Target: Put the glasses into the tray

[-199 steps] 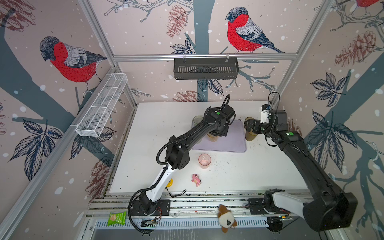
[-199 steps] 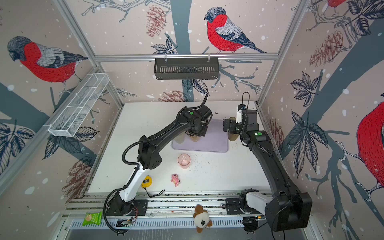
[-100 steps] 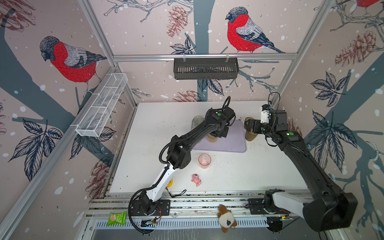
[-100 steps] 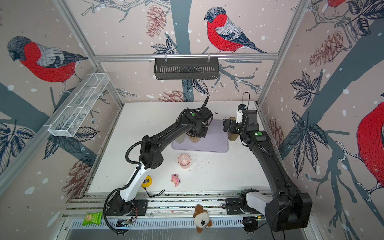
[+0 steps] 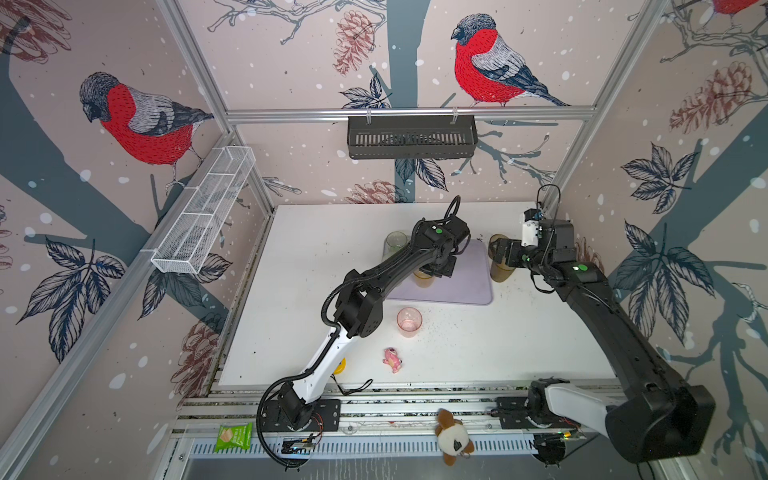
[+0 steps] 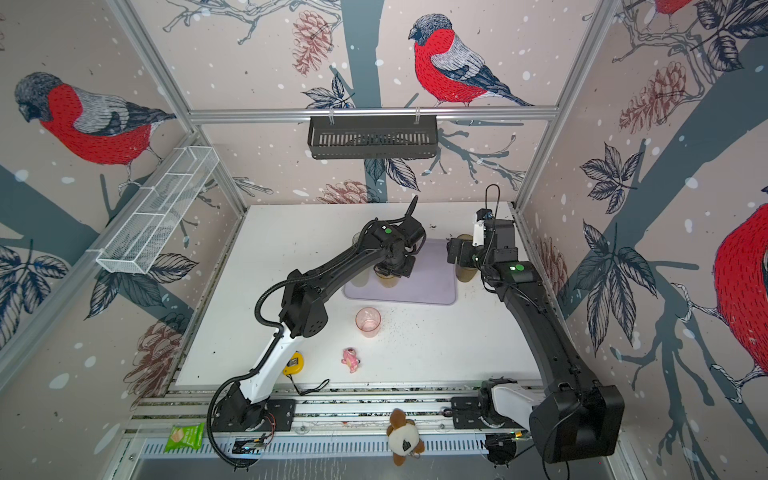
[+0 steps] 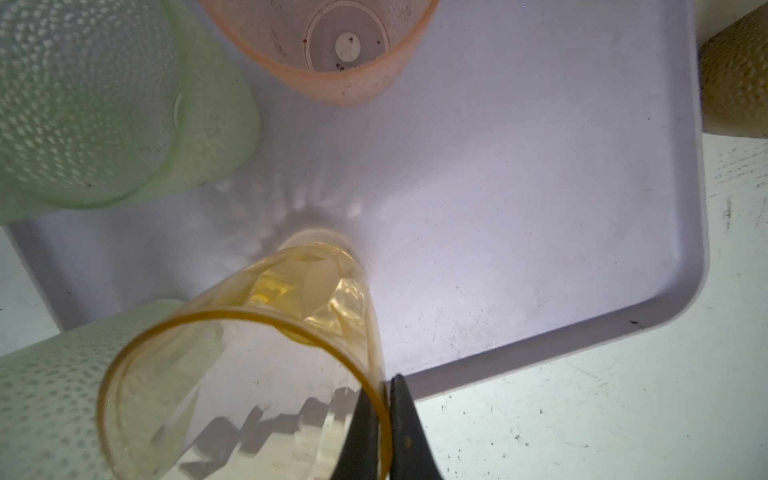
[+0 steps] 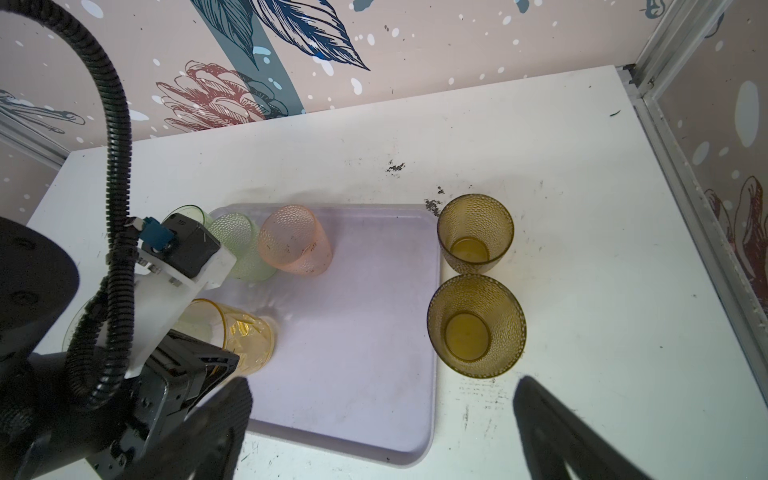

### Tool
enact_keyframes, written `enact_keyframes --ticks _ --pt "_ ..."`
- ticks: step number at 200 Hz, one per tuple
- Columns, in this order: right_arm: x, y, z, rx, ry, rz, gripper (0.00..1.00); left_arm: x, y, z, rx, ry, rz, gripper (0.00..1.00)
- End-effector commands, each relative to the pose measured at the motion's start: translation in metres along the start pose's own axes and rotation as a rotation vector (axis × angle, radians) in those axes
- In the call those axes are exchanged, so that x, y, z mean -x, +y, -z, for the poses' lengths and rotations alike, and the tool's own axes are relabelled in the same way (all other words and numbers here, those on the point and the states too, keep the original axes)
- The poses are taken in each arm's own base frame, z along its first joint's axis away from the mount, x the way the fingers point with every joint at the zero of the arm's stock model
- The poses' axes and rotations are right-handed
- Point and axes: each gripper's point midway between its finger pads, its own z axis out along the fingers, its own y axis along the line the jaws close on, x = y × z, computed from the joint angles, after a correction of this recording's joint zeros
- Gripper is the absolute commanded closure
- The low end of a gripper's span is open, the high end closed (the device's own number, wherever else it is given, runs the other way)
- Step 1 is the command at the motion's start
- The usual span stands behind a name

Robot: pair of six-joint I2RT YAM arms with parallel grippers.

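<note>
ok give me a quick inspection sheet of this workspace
surface: white table, dark specks scattered
job's things: lavender tray holds pale green tumblers, peach tumbler, amber-yellow tumbler; brown tumblers beside it; pink tumbler on table in front
clutter: pink toy, yellow tape measure, plush toy, snack packet
grippers: left gripper, jaws shut on amber-yellow tumbler's rim; right gripper, jaws open by brown tumblers
cables: black conduit along left arm
surroundings: bird-print walls, black basket, white wire basket

Lavender tray (image 8: pixel 353 374) w/ amber glass (image 8: pixel 245 336), pink glass (image 8: pixel 295 241), green glasses (image 8: pixel 241 245) upright inside, 2 brown glasses (image 8: pixel 476 328) just beside, 2nd pink glass (image 5: pixel 409 322) apart.
</note>
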Motion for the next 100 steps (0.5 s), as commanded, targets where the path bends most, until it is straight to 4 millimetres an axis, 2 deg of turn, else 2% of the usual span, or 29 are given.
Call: enact_keyframes --ticks 1,100 --pt "0.0029 -0.0019 -0.0002 -0.009 -0.012 -0.005 0.01 0.0001 0.0053 -0.0010 0.021 0.000 -0.001 1.00" --pt "0.0031 -0.0025 -0.0022 -0.010 -0.007 -0.007 0.01 -0.0024 0.0115 -0.0071 0.041 0.016 0.000 1.00"
